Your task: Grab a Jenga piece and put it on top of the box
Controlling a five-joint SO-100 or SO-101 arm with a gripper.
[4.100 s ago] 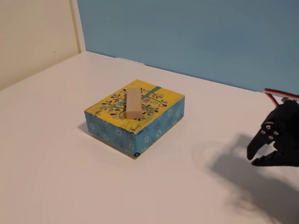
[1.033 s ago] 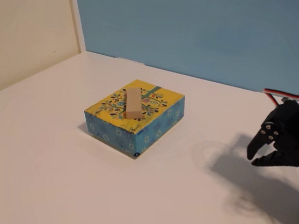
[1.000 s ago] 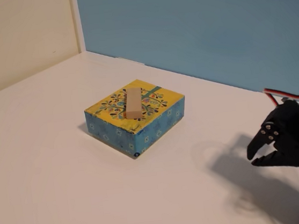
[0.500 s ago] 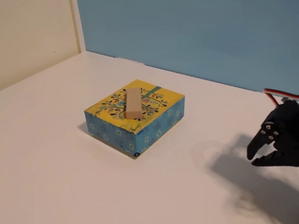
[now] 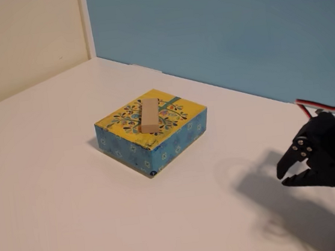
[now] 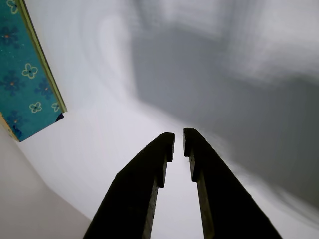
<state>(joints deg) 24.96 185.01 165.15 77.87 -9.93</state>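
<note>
resting flat across the middle of the box [image 5: 152,131], the jenga piece [image 5: 149,116] looks placed, so the task seems done. the gripper [image 5: 288,170] sits well apart from the box, empty, its tips nearly pressed together with a thin gap.

Gripper [image 6: 178,140] enters from the bottom edge, empty, its two dark fingers [image 6: 144,184] nearly closed with a narrow gap between the tips. Box [image 6: 22,79] shows only a blue flower-patterned side at upper left, well apart from the gripper. White table [image 6: 99,144] lies beneath.
</note>
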